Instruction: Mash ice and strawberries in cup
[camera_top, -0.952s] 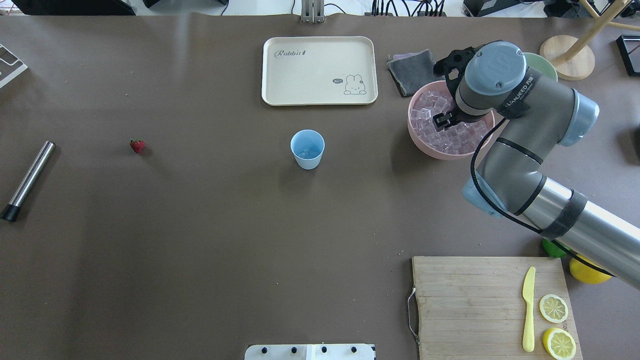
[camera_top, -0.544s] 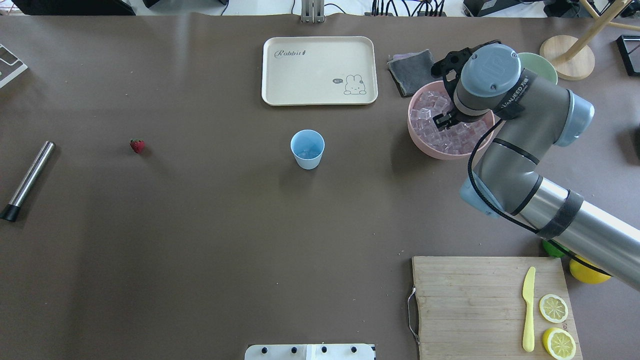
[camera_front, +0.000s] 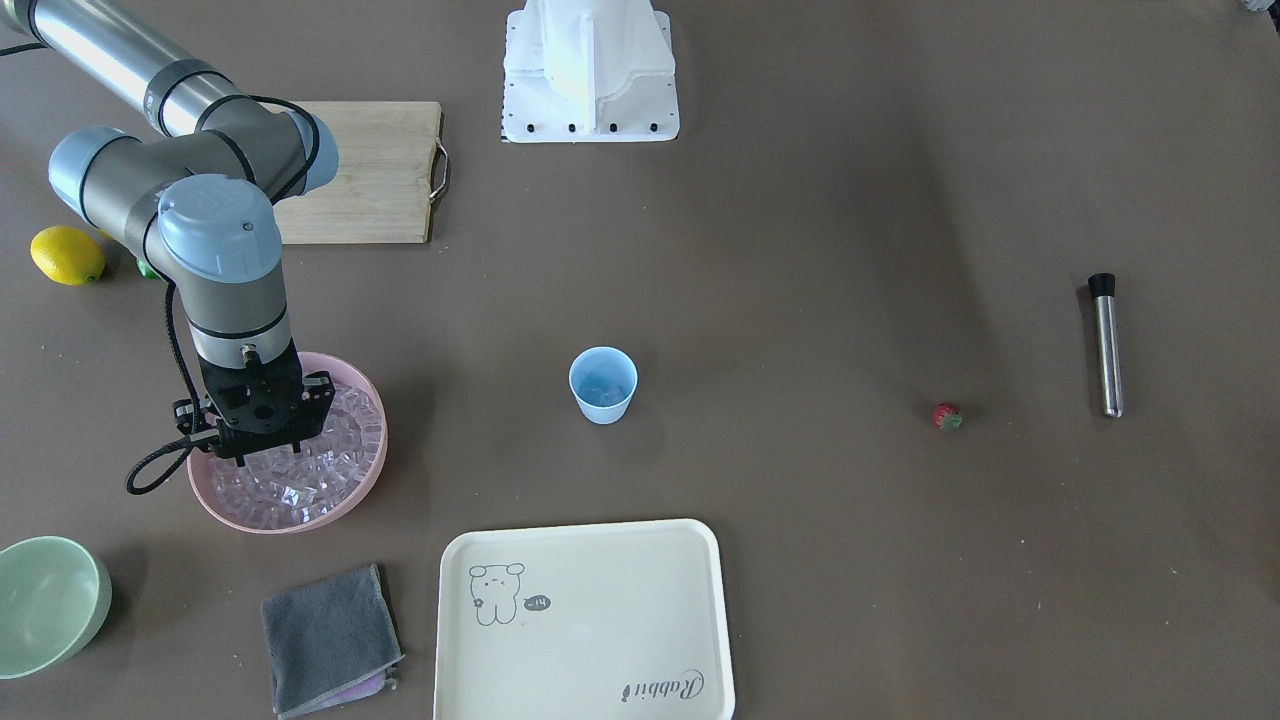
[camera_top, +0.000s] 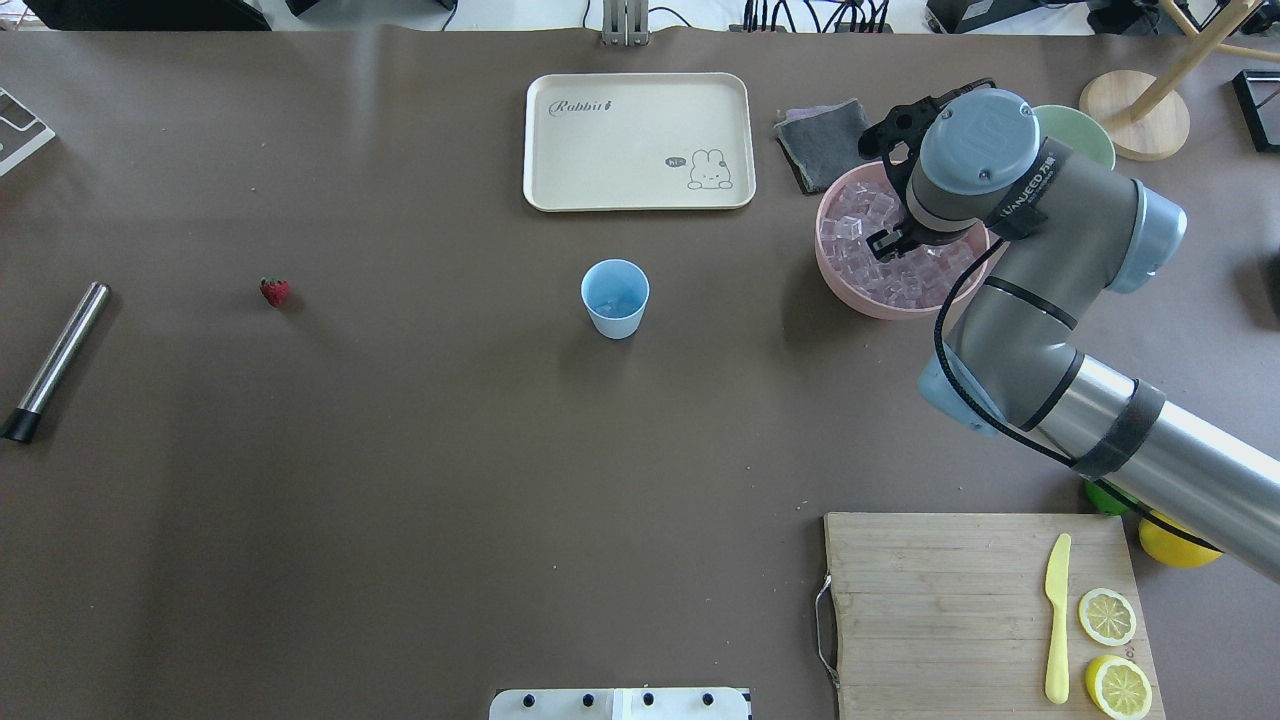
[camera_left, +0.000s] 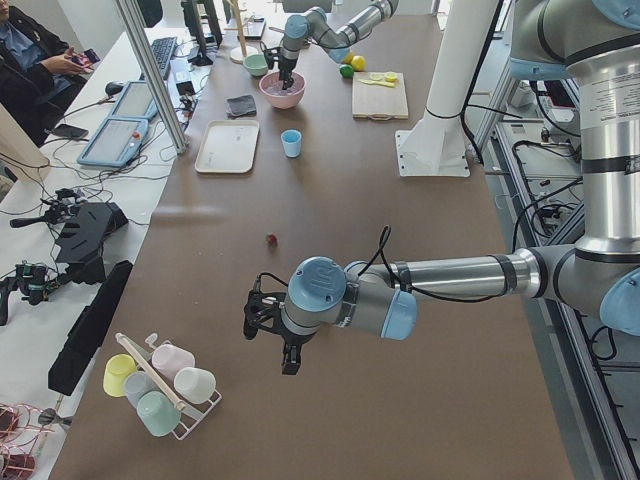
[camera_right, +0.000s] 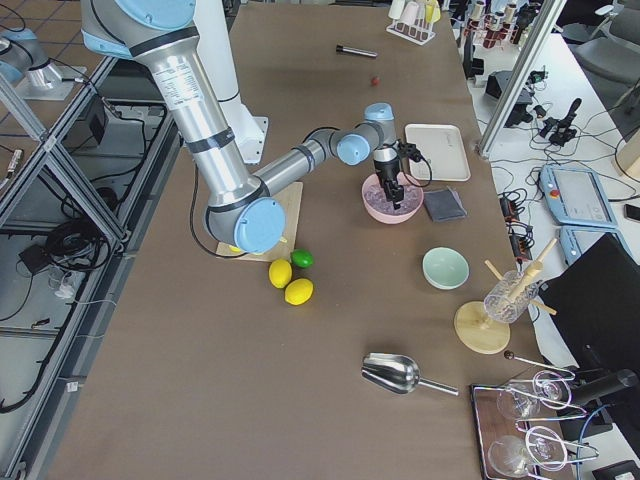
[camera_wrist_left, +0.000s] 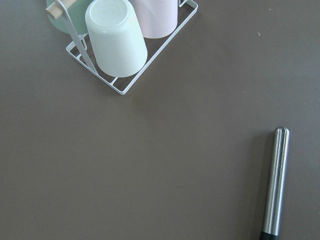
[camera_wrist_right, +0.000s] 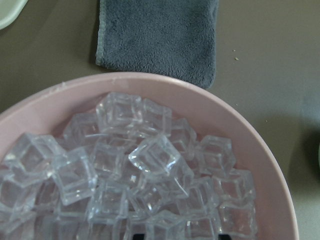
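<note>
- While your right gripper (camera_front: 262, 450) dips into the pink bowl (camera_front: 300, 522), its fingertips sit apart among the ice (camera_wrist_right: 152, 155), gripping nothing you can make out.
- Left gripper (camera_left: 285, 350) hangs above the table near a steel rod (camera_wrist_left: 276, 180); its jaws are wide open and empty.
- Cup (camera_top: 615, 298) stands upright mid-table, well apart from the bowl.
- Strawberry (camera_top: 274, 291) lies alone, well left of the cup.

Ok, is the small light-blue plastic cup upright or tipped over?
Upright: the light-blue plastic cup stands on its base on the brown table, round mouth facing up.
</note>
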